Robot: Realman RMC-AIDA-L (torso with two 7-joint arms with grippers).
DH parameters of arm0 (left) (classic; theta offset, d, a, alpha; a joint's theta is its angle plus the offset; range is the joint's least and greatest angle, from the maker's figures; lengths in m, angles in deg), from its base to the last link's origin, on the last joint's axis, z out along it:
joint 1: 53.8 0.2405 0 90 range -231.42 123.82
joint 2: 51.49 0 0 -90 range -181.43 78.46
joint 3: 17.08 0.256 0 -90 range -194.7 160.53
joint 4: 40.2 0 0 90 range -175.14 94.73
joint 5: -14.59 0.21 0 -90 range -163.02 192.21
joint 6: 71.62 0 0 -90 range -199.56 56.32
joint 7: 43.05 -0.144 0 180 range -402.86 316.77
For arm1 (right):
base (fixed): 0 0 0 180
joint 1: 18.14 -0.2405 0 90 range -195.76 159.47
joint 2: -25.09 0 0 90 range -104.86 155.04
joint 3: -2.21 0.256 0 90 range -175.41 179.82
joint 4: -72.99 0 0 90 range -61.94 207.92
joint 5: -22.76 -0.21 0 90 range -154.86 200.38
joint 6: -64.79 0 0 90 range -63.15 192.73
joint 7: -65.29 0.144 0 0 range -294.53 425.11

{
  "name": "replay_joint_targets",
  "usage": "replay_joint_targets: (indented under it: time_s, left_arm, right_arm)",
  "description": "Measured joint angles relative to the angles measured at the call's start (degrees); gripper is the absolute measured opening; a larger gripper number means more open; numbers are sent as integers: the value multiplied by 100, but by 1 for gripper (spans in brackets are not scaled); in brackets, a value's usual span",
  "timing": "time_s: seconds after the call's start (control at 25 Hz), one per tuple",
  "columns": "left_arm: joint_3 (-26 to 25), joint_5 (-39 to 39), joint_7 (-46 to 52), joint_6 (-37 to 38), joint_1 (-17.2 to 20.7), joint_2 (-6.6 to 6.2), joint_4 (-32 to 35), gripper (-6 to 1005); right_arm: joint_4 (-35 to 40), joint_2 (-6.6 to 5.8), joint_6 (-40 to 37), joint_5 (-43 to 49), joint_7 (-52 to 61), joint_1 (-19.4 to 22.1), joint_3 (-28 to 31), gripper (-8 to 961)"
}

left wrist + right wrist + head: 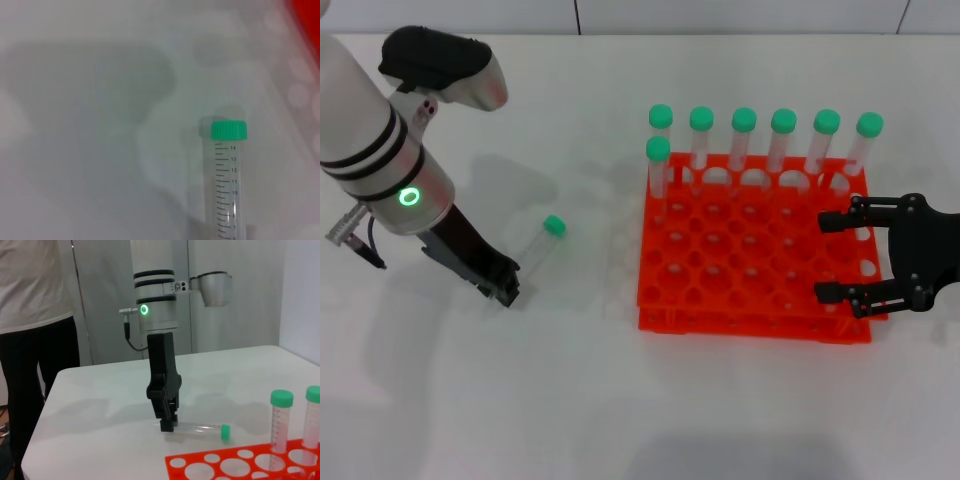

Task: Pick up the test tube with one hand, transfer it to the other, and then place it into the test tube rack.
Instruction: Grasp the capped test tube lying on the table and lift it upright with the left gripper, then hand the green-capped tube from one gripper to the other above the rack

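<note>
Orange-red test tube rack (752, 262) on white table (570, 400), most holes vacant; seven green-capped tubes (743, 145) upright along far rows. Right gripper (840, 258) over rack's near right corner, jaws spread, holding nothing. Left gripper (507, 288) lowered at clear end of test tube (542, 240), lying flat left of rack; jaw state indiscernible.

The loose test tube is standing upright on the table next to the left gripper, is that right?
Not quite: the test tube is lying flat on the table, not upright, as the right wrist view shows. It is indeed next to the left gripper.
</note>
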Motion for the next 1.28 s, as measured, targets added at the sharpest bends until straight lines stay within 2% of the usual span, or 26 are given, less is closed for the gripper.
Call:
replay_joint_targets:
  time_s: [0.04,0.16,0.28,0.44,0.56,0.68,0.84,0.92,1.0,1.12,1.28]
  left_arm:
    - [-5,-3,-3,-1,4,0,39,192]
    - [-21,-8,-24,-3,71,-1,368,191]
    - [-35,-19,-49,-159,302,0,1101,191]
    - [-17,-474,-429,-1032,842,15,2008,192]
    - [-79,-1022,-798,-1758,1100,17,2177,192]
    - [-256,-1929,-1618,-2500,1317,13,2138,192]
    - [-626,-3706,-3303,-2944,1490,-3,1725,191]
    - [-869,-4723,-4214,-2789,1455,-61,1250,191]
    - [-1027,-5388,-4903,-2504,1388,-134,796,191]
    - [-1237,-6022,-5805,-1882,1138,-296,4,191]
    - [-1541,-6134,-6685,-1161,585,-548,-1245,192]
  right_arm:
    - [0,0,1,-3,0,2,2,818]
    - [0,0,-7,-6,0,14,60,818]
    - [0,0,-57,-8,3,34,139,818]
    - [50,9,-68,-14,38,51,144,818]
    - [65,25,-69,-32,57,61,145,817]
    - [69,80,-71,-81,75,63,145,817]
    - [70,140,-64,-89,77,53,147,817]
    - [71,158,-61,-114,77,51,153,817]
    - [71,182,-54,-141,75,45,154,817]
    - [71,212,-43,-158,70,25,154,817]
    - [85,262,-47,-168,77,-19,153,817]
